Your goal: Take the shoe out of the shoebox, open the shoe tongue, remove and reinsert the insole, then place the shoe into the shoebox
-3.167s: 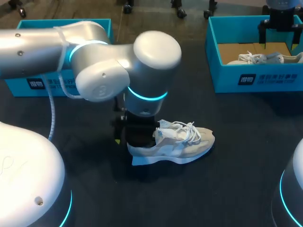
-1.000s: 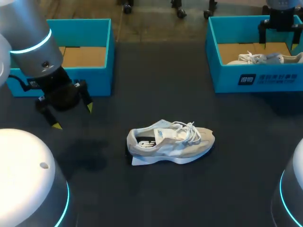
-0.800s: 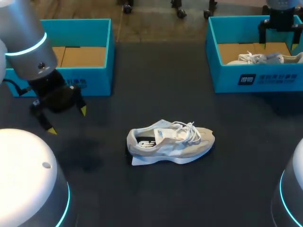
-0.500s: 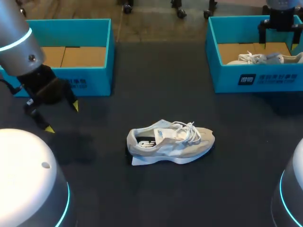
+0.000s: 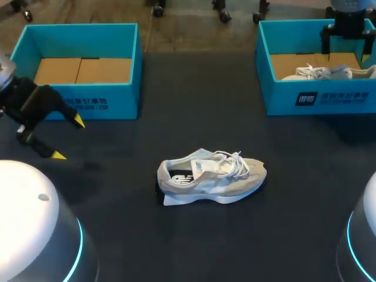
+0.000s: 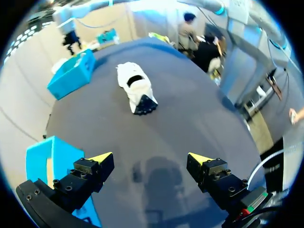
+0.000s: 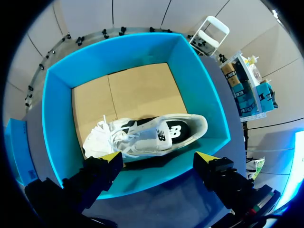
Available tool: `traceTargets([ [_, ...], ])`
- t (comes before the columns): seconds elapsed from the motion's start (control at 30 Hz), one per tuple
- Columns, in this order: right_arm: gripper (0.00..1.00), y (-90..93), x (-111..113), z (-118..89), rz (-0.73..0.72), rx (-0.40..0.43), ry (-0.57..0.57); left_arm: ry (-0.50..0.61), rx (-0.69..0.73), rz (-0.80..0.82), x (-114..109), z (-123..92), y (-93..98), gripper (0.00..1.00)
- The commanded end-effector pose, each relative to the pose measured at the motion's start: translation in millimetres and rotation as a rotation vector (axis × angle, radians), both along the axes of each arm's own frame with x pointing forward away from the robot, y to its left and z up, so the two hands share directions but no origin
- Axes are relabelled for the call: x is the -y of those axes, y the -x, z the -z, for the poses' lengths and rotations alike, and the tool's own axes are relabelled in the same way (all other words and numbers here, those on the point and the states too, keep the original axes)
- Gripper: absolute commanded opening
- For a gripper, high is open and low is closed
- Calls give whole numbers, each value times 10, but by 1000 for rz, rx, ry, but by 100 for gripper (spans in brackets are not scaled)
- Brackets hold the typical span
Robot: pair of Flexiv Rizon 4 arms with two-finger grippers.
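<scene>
A beige and white shoe (image 5: 211, 176) lies on its sole in the middle of the dark table, toe to the right, laces loose, a dark insole showing in its opening. My left gripper (image 5: 67, 138) hangs open and empty at the far left, in front of the empty left shoebox (image 5: 100, 103). From the left wrist the shoe (image 6: 136, 88) sits well ahead of the open gripper (image 6: 150, 157). My right gripper (image 5: 346, 51) hovers open over the right shoebox (image 5: 317, 97). Below that gripper (image 7: 158, 156) a second white shoe (image 7: 147, 135) lies in the box (image 7: 199, 90).
Both teal boxes stand at the table's far edge, left and right, with cardboard floors. The left box's wall (image 6: 45, 161) is right beside my left gripper's finger. My arms' white bases (image 5: 35, 235) fill the near corners. Bare dark table surrounds the middle shoe.
My left arm has drawn back from the shoe's heel to the table's far left, its gripper open throughout. The shoe and the right arm have stayed put.
</scene>
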State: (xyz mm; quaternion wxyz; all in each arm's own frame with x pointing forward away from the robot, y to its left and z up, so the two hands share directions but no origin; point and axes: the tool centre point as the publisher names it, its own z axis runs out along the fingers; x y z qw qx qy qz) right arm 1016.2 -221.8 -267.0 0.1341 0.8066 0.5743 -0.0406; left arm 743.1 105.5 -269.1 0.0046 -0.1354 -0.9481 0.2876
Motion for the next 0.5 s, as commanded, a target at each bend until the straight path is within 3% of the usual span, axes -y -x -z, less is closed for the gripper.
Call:
traceTargets([
  [0.03,100,-1,2,-2,-1,0,0,172,-2,-95,-111,53,53,100],
  [0.23,100,-1,2,-2,-1,0,0,273,-76,-137,-116,79,47,100],
  [0.5,100,-1,2,-2,-1,0,0,398,-90,-77,-49,282,-10,100],
])
